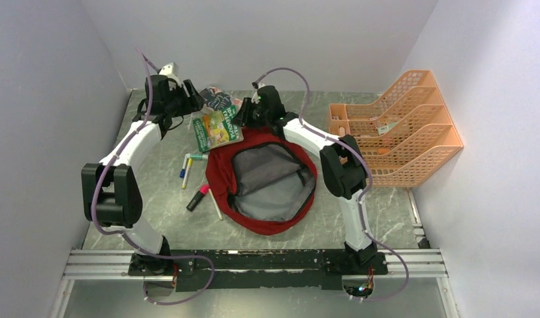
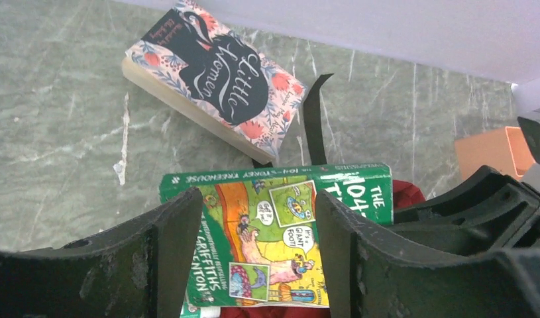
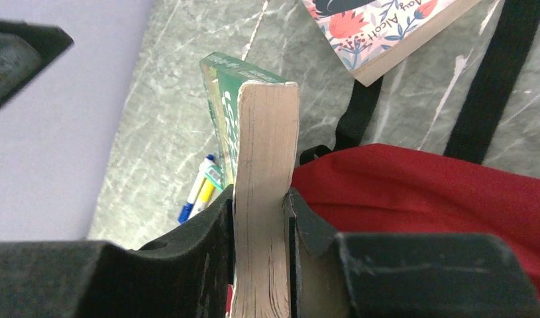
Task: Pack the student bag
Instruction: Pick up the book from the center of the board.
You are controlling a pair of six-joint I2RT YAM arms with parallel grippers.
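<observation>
The dark red student bag (image 1: 217, 173) lies open in the middle of the table, its grey lining up. It also shows in the right wrist view (image 3: 426, 192). My right gripper (image 1: 246, 116) is shut on the page edge of a green paperback book (image 1: 216, 129), held tilted over the bag's far rim; the right wrist view shows the gripper (image 3: 262, 205) clamping the book (image 3: 264, 152). My left gripper (image 1: 189, 101) is open just beyond the book. In the left wrist view the gripper (image 2: 257, 199) has its jaws wide apart with the book (image 2: 273, 225) seen between them.
A floral "Little Women" book (image 1: 215, 98) (image 2: 214, 73) lies at the back by the bag's black straps (image 3: 492, 79). Pens (image 1: 186, 165) and a pink-and-black marker (image 1: 197, 197) lie left of the bag. An orange mesh file organizer (image 1: 393, 126) stands at the right wall.
</observation>
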